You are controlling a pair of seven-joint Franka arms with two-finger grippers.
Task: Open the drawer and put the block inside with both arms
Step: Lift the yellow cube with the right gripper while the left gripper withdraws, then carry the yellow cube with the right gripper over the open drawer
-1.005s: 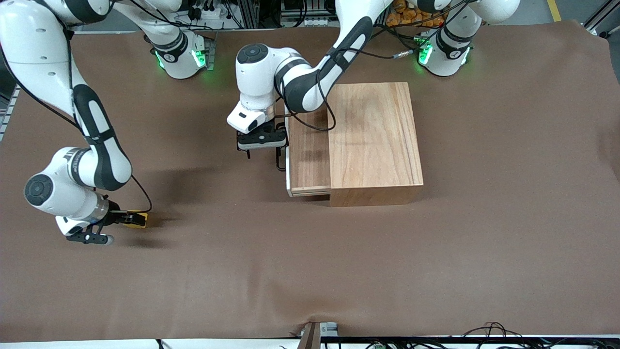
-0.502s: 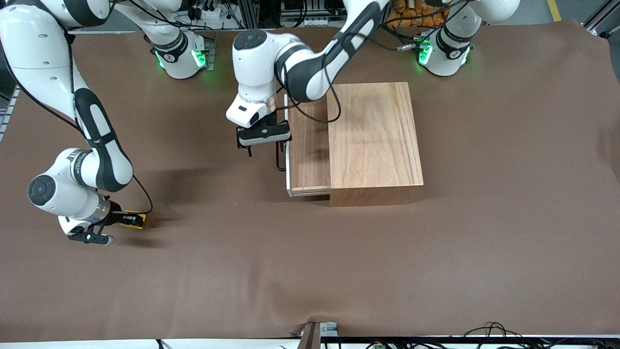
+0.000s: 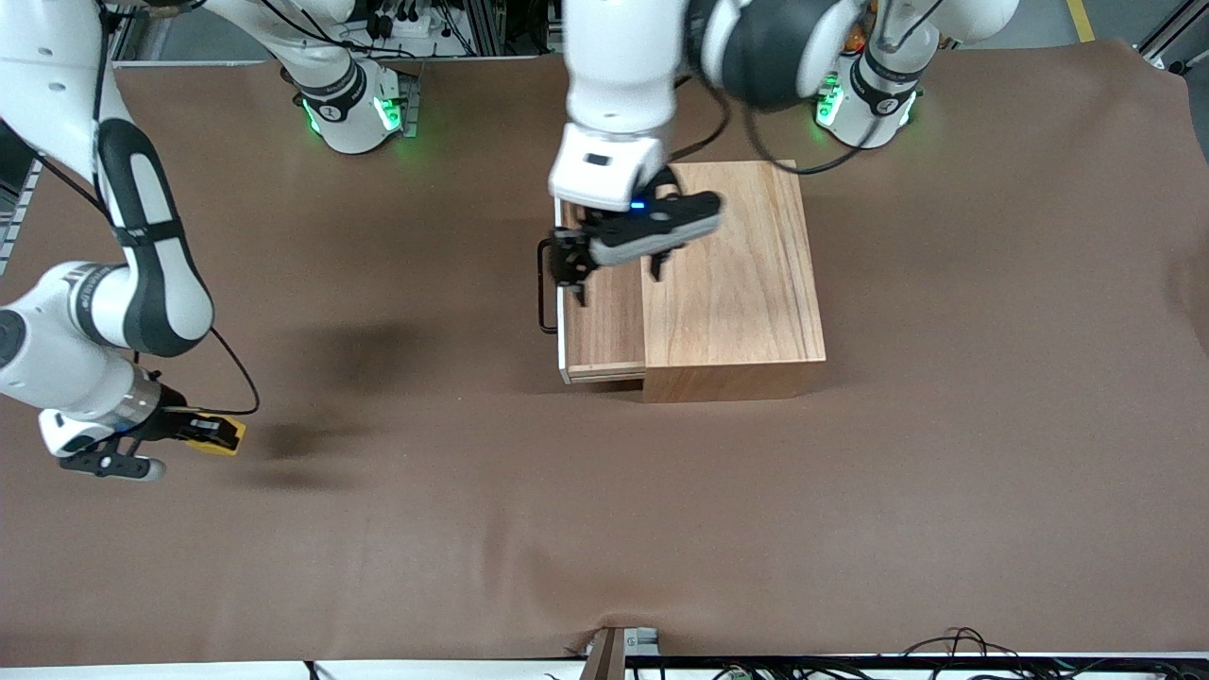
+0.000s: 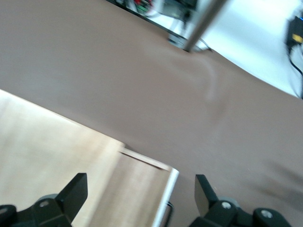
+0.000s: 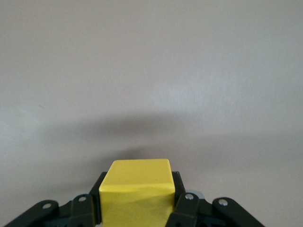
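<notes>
The right gripper [image 5: 137, 208] pinched the block [image 5: 136, 193] between its fingers; the left gripper [image 3: 614, 264], fingers spread, hovered over the open drawer [image 3: 604, 326].

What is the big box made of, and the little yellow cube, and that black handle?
The box looks like bare light wood: you can see grain lines running along its top. The yellow cube looks like smooth painted wood or plastic, evenly colored with a matte face; which one is hard to tell. The handle looks like thin black metal rod, bent into a U.
</notes>
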